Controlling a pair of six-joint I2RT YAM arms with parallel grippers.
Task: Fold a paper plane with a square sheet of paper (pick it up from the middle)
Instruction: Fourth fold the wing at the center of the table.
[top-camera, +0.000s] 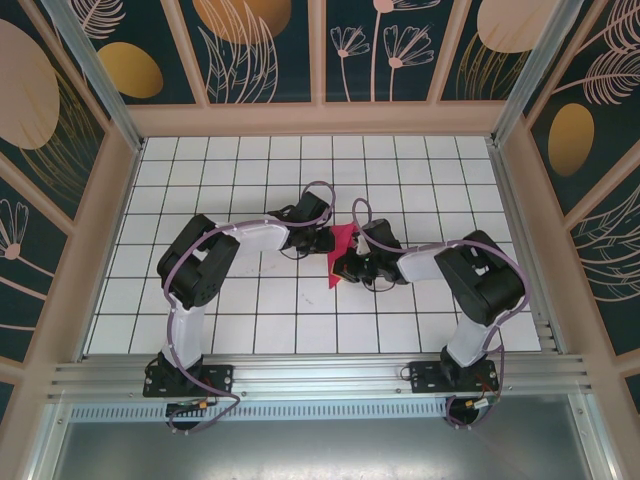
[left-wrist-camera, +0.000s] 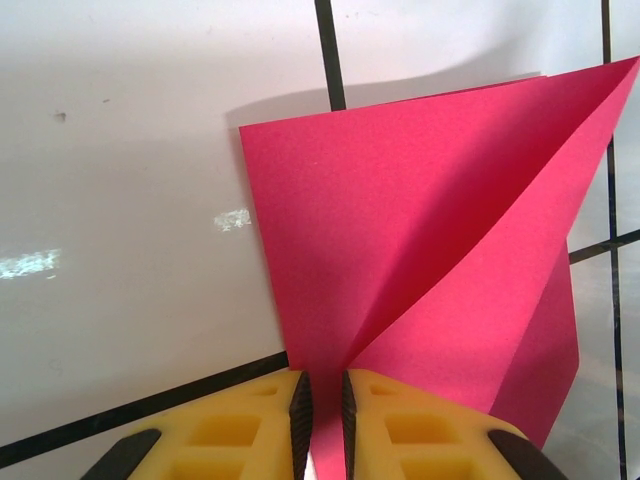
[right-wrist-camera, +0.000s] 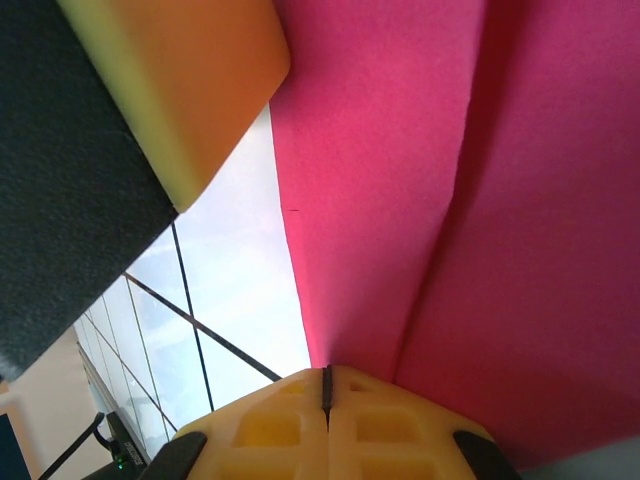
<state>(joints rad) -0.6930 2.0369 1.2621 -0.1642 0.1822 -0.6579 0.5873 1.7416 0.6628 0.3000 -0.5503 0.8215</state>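
pink paper pinched in right tool

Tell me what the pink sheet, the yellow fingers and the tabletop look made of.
Pink sheet: thin matte paper. It holds sharp creases and has no shine.
Yellow fingers: moulded plastic or firm rubber, can't tell which. Dull finish with recessed pockets.
Tabletop: glossy white, maybe laminate or tile. Bright glare patches, black grid lines.
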